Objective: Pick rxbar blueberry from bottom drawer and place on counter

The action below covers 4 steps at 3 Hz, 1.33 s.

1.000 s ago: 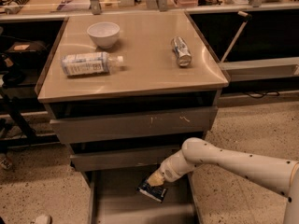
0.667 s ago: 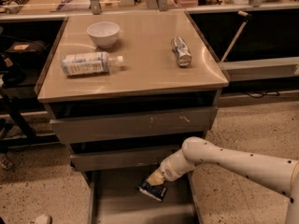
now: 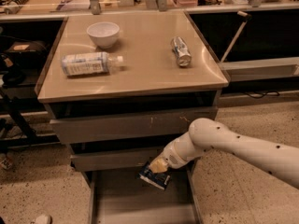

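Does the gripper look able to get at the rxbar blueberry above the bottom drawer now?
Probably yes: the gripper is right at the rxbar blueberry above the open bottom drawer, and nothing lies between them.

The tan surface (image 3: pixel 140 76) carries a white bowl (image 3: pixel 103 33) at 11 o'clock, a plastic bottle (image 3: pixel 88 63) on its side at 9 o'clock and a silver can (image 3: pixel 181 51) lying at 2 o'clock. The claw (image 3: pixel 158 165) hangs below 6 o'clock, over the bottom drawer (image 3: pixel 135 204).

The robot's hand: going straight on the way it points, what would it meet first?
The small dark navy snack-bar wrapper, right at the hand, above the grey metal bottom drawer; the hand holds it.
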### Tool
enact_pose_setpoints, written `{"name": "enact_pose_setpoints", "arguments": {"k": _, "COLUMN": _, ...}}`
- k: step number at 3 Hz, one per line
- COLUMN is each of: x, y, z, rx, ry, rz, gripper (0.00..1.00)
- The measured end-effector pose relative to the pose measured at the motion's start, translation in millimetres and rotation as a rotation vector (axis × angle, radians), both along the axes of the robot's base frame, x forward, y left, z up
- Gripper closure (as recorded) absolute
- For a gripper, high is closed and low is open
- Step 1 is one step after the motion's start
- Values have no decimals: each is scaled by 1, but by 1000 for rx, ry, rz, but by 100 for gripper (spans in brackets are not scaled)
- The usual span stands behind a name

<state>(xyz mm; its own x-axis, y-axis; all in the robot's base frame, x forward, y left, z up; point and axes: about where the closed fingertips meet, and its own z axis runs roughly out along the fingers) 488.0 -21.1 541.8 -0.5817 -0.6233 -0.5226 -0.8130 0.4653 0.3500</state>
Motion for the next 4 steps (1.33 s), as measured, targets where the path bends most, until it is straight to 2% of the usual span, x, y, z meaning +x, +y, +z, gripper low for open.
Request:
{"name": "enact_pose_setpoints", "arguments": {"k": 1, "x": -1, "y": 3, "z": 59, "rx": -24, "ry": -67, "rz": 19, "gripper": 100}}
{"name": "enact_pose_setpoints", "arguments": {"k": 2, "x": -5, "y": 14, "z": 115, "rx": -35, "ry": -168, "rz": 51, "gripper": 100}}
{"name": "enact_pose_setpoints", "arguments": {"k": 4, "x": -5, "y": 16, "z": 123, "rx": -40, "ry": -185, "rz": 57, "gripper": 100}}
